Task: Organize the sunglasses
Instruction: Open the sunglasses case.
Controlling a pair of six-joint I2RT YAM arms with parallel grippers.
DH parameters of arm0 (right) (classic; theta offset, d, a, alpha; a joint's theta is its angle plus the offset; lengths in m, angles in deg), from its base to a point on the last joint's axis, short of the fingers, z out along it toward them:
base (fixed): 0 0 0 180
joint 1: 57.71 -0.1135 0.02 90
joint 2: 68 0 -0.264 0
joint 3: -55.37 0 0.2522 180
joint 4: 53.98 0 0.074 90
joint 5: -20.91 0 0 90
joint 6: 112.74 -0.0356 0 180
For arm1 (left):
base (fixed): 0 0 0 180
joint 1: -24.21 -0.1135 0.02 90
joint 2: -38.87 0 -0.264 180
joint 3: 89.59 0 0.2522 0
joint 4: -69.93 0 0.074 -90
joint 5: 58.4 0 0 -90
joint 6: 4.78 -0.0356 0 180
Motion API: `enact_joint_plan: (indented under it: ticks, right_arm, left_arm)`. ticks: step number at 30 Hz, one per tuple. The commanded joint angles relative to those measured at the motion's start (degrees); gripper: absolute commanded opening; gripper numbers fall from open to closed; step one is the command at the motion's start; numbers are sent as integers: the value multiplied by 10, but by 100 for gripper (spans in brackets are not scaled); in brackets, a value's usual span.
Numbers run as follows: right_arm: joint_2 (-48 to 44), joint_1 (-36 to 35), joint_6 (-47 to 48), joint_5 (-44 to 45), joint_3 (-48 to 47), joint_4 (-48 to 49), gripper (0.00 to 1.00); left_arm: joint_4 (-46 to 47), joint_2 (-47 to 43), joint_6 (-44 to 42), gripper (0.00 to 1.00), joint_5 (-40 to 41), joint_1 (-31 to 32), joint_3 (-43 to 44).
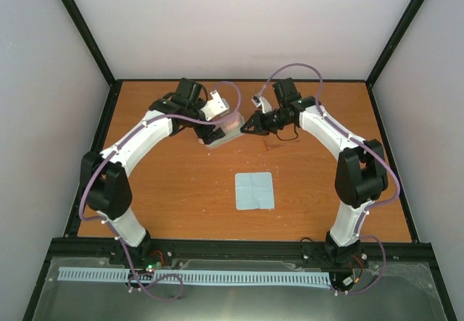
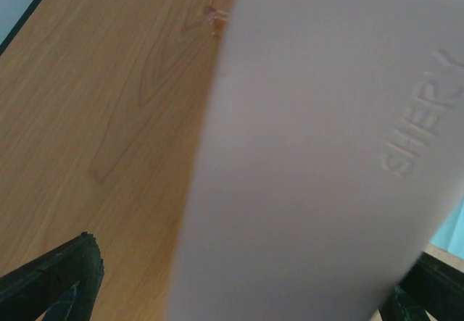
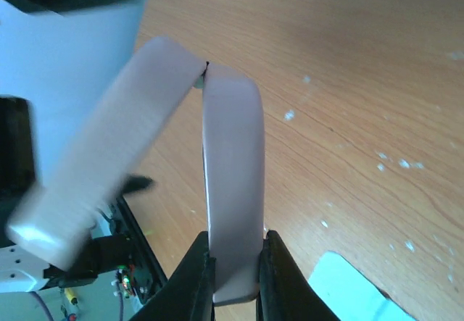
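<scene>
The pink case (image 1: 222,134) is held open between my two grippers at the middle back of the table. My right gripper (image 3: 235,263) is shut on one half of the case (image 3: 232,176), seen edge on; the other half (image 3: 101,161) swings up to the left. That half's pink outer face with raised letters (image 2: 319,161) fills the left wrist view. My left gripper (image 1: 215,122) is open, with its fingers (image 2: 61,281) wide apart on either side of it. A faint reddish bit of the sunglasses (image 2: 214,14) shows past the case; they lie right of the case (image 1: 270,145).
A light-blue square cloth (image 1: 254,190) lies flat on the orange wood in front of the case; it also shows in the right wrist view (image 3: 348,288). Black frame rails (image 1: 94,147) edge the table, with grey walls behind.
</scene>
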Motion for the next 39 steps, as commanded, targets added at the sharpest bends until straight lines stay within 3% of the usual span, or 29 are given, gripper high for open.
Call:
enact_joint_plan:
  ticks: [1, 11, 14, 17, 20, 25, 27, 31, 39]
  right_arm:
    - [-8, -20, 29, -58, 36, -102, 3]
    - [-9, -20, 30, -65, 46, -92, 3]
    - [-7, -20, -3, -61, 56, -56, 3]
    - [0, -18, -57, -66, 70, 20, 3]
    - [17, -12, -97, -92, 73, 90, 3]
    - [45, 0, -115, -143, 55, 131, 3]
    - [49, 3, -125, -156, 53, 146, 3]
    - [53, 4, -132, -168, 42, 154, 3]
    - [49, 4, -146, -187, 21, 168, 3]
  left_arm:
    - [76, -9, 1, 99, 71, -46, 71]
    - [78, -5, 5, 100, 66, -56, 74]
    - [73, -12, 22, 99, 31, -69, 89]
    - [60, -32, 65, 100, -118, -113, 94]
    - [61, -55, 72, 99, -203, -152, 56]
    - [27, -62, 73, 84, -349, -223, -8]
    - [-2, -54, 50, 84, -389, -237, -12]
    - [-19, -56, 23, 93, -403, -237, -28]
    - [-9, -51, 3, 91, -359, -236, -69]
